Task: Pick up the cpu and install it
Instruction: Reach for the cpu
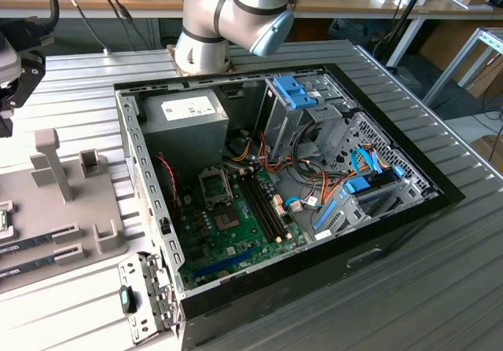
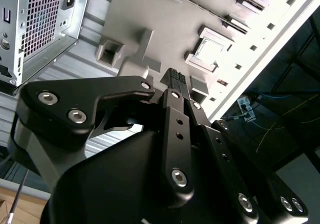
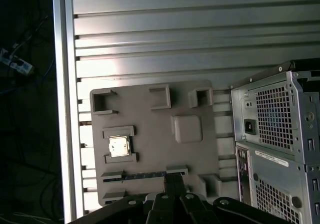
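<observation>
Black gripper (image 2: 172, 76), fingers pressed together and empty, hovers over the grey moulded parts tray (image 3: 150, 119), near the small flat silvery-grey square cpu (image 3: 119, 146) lying in its recess: light, stiff, probably fragile underneath, so best pinched by opposite edges.

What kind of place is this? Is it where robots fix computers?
Probably a robotics lab or workshop: a robot arm beside an opened computer case on a metal table, a grey tray holding the cpu, and cluttered workbenches behind.
</observation>
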`<state>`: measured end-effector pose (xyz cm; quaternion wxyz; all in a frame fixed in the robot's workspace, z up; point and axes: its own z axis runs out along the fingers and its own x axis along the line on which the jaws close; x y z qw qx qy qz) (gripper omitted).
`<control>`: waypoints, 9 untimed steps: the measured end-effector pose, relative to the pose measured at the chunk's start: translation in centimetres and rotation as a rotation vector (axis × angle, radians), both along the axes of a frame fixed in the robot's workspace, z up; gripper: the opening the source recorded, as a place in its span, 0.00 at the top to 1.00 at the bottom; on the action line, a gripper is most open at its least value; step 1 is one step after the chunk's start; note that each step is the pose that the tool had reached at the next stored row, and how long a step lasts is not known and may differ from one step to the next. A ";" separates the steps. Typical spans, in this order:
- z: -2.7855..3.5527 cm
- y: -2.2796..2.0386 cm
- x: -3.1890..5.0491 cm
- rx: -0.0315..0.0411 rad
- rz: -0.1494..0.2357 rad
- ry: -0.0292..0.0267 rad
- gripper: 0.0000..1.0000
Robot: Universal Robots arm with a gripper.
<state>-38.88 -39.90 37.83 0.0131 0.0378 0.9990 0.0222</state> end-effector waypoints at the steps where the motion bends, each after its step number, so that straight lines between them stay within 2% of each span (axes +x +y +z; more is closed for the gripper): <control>1: -0.01 0.00 -0.05 0.0000 0.000 0.0001 0.89; 9: -0.14 0.00 -0.49 0.0000 0.000 0.0001 0.89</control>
